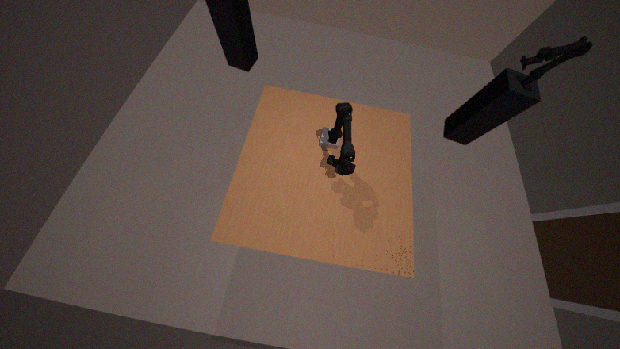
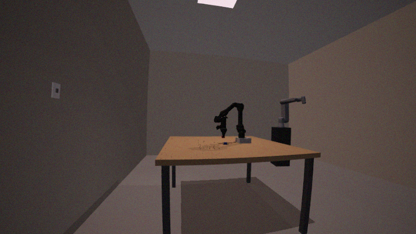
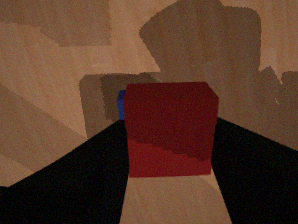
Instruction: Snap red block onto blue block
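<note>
A red block (image 3: 170, 125) is held between the two black fingers. My gripper (image 3: 168, 128) (image 2: 223, 136) is shut on it and points down, well above the table. A blue block (image 2: 225, 143) (image 3: 121, 106) stands on the table below the gripper. In the wrist view only a narrow blue strip shows at the red block's left edge; the red block hides the rest. The two blocks are apart, with a gap of height between them in the exterior view. In the top view the arm hides both blocks.
The wooden table (image 1: 277, 195) (image 2: 261, 151) carries the arm's light grey base (image 1: 325, 139) (image 2: 243, 140), beside the blue block. Dark shadows of the arm fall across the table top. Another arm stands on a black pedestal (image 1: 489, 108) (image 2: 281, 139) away from the table.
</note>
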Controlling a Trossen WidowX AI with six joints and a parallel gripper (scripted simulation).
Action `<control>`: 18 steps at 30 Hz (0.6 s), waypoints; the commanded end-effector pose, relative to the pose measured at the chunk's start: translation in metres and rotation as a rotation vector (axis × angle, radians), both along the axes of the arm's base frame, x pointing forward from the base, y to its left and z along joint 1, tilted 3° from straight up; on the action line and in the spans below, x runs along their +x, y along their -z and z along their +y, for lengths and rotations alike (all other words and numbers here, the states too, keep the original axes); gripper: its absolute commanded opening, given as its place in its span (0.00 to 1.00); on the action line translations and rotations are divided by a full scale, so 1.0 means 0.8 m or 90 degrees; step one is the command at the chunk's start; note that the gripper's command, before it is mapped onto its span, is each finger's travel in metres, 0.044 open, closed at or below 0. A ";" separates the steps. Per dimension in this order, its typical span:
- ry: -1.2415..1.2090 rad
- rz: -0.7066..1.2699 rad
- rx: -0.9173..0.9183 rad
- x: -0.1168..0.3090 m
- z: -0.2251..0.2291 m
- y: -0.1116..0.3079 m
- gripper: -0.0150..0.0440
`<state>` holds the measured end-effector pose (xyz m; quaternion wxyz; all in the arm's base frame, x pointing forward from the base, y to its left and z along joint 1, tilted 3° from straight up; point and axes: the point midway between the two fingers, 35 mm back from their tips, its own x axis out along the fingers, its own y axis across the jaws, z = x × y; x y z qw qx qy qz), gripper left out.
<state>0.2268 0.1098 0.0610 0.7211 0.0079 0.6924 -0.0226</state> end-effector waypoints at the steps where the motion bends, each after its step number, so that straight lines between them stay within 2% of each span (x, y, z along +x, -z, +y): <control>1: -0.012 -0.005 -0.002 -0.014 0.007 0.005 0.25; 5: -0.029 -0.004 -0.002 -0.030 0.014 0.012 0.25; 18: -0.030 -0.004 -0.003 -0.029 0.014 0.047 0.25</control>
